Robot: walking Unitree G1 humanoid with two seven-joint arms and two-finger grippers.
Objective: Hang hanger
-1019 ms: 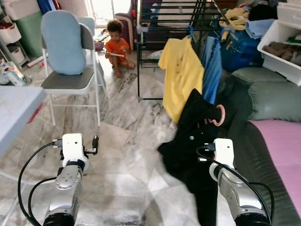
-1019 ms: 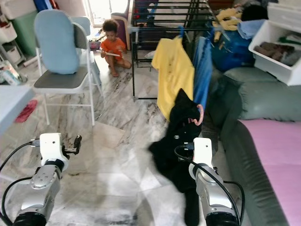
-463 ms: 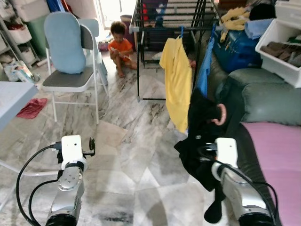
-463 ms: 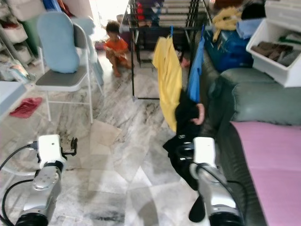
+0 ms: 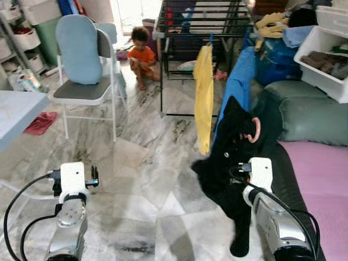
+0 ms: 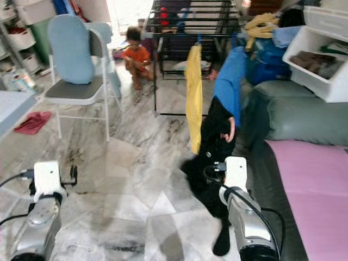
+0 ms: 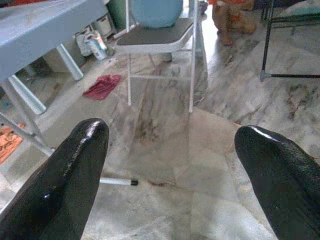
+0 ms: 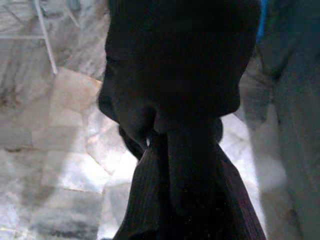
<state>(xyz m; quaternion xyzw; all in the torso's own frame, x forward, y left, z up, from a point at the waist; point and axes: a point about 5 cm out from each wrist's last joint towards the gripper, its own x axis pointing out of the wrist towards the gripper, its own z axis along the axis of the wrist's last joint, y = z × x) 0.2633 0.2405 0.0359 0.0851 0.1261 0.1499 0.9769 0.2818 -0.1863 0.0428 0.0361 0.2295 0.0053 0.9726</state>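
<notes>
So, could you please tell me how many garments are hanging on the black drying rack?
2: a yellow shirt on the front rail and a blue garment beside it towards the sofa; others may be hidden behind.

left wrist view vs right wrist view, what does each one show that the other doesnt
Left wrist view: the left gripper with its fingers spread wide over bare floor, a white chair with a blue cushion, a red cloth on the floor, a table edge and a rack leg.

Right wrist view: a black garment bunched close to the camera, with a strip of blue cloth at the frame's edge.

Both: the grey marble floor.
</notes>
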